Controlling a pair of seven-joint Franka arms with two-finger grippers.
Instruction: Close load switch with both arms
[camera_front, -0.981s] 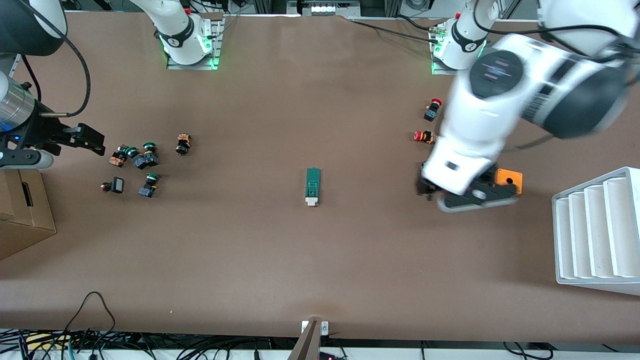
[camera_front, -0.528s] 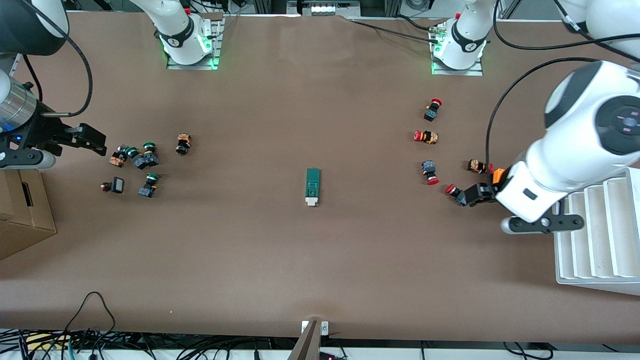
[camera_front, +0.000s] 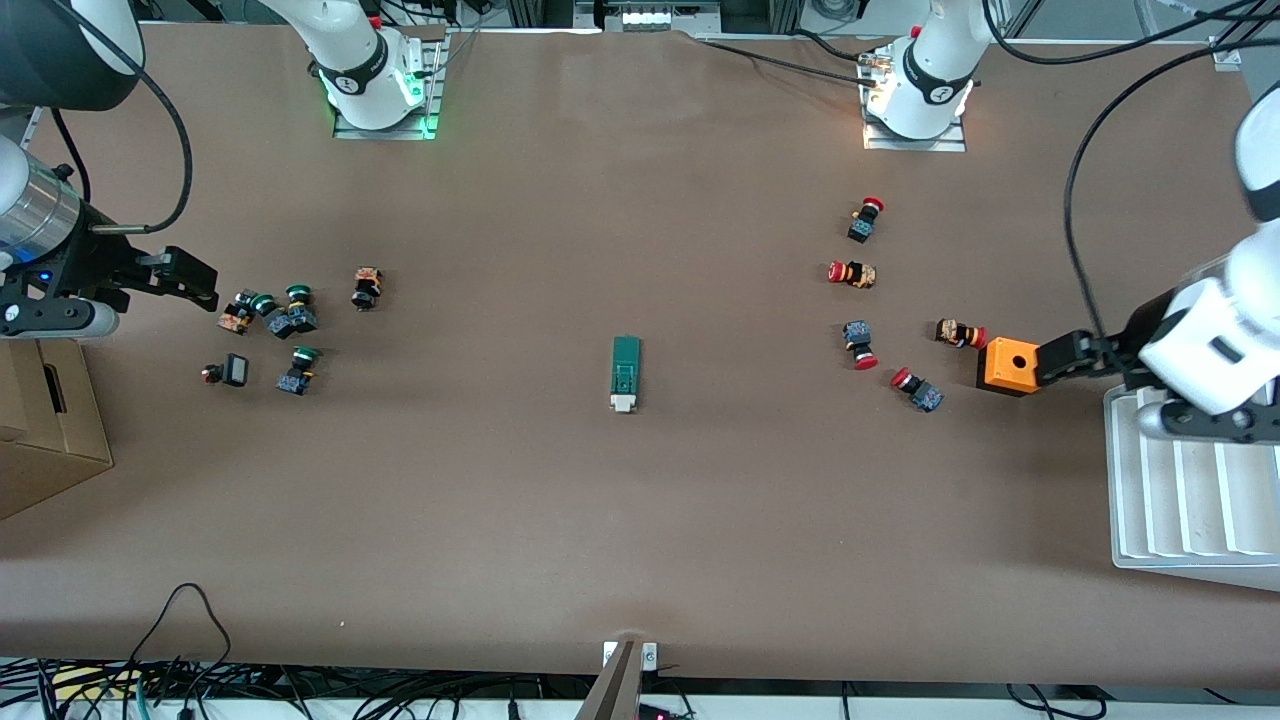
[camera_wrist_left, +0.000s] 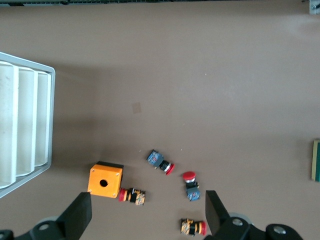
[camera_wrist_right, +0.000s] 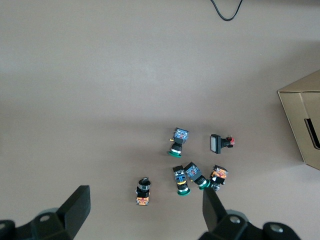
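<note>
The load switch, a narrow dark-green block with a white end piece, lies alone at the middle of the table. Only its edge shows in the left wrist view. My left gripper is open and empty, up in the air beside the orange box at the left arm's end of the table. In its wrist view the fingers stand wide apart. My right gripper is open and empty, in the air beside the green-capped buttons at the right arm's end. Its wrist view also shows wide-apart fingers.
Several red-capped buttons lie scattered between the switch and the orange box. A white ribbed tray stands under the left arm's wrist. A cardboard box sits at the right arm's end.
The left arm has swung away from over the red buttons and orange box toward its own end of the table, uncovering them. The right arm has barely moved. The switch has not moved.
</note>
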